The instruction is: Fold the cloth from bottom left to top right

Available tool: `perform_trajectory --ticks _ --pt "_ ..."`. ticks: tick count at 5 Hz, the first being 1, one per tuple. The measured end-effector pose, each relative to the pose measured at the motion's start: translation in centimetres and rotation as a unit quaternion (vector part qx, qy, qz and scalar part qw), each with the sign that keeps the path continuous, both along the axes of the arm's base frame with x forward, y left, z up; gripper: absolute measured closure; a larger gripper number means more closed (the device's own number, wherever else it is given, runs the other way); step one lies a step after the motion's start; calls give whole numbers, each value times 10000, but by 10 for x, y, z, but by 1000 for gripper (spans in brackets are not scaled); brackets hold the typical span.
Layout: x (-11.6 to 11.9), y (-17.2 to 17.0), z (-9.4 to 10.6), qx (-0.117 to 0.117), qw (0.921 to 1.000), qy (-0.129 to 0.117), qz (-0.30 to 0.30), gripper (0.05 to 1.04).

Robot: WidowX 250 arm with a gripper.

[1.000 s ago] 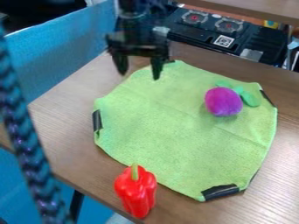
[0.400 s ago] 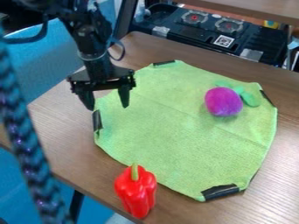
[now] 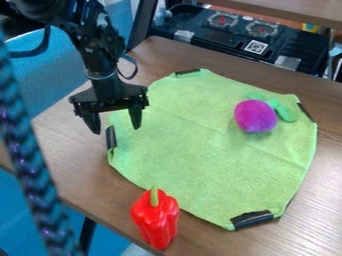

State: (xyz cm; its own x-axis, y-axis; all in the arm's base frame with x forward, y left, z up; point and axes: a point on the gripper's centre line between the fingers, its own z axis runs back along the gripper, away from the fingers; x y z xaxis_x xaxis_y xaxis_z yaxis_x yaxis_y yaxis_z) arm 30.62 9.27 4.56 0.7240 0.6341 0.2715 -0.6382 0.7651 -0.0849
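My gripper (image 3: 116, 130) hangs open above the left edge of the cloth, its two fingers apart with nothing between them. The green cloth (image 3: 200, 145) lies spread out on the table, with black patches at its corners. One black patch (image 3: 111, 137) on the cloth's left side is just below and between the fingers as seen from the camera. A purple plush fruit (image 3: 255, 116) with green leaves rests on the upper right part of the cloth.
A red toy pepper (image 3: 155, 218) stands by the cloth's lower left edge, near the rim of the wooden table (image 3: 87, 170). Behind the table is a black stove (image 3: 250, 37). A blurred braided cord (image 3: 30, 185) crosses the left foreground.
From the cloth's top left corner, the gripper has come down and left to the cloth's left side, staying open. Cloth, fruit and pepper have kept their places.
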Motion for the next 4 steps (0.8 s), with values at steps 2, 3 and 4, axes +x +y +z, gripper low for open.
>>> perform_trajectory --ticks 2,3,4 --pt "-5 5 -4 140 9999 63 24 84" --pt "-5 11 -14 277 9995 130 77 84" --pt "-3 14 -18 341 9993 115 133 114"
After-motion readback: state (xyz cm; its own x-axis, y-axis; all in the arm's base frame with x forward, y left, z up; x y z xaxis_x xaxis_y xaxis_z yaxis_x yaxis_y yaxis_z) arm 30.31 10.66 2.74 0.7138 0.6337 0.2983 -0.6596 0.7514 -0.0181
